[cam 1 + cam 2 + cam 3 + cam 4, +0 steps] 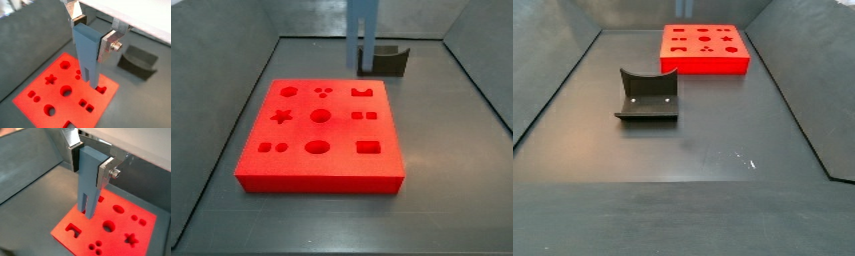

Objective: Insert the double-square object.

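— The double-square object (85,52), where is it?

— Upright in the pincer (93,31), which is clamped on its upper part, a silver finger (109,44) flat against each side. It hangs above the red board (40,95); in both wrist views its two prongs point down near one edge of the board (127,225). Whether the prong tips touch the board, I cannot tell.

— And from the side?

— In a side view only the object's lower part (362,35) shows, cut off by the frame's upper edge; the pincer itself is out of frame there. It hangs past the board's far edge (318,130), in front of the dark grey U-shaped block (389,60).

— The rest?

— That block (647,97) sits on the table (687,180) well apart from the board (704,47), which lies toward the far edge.
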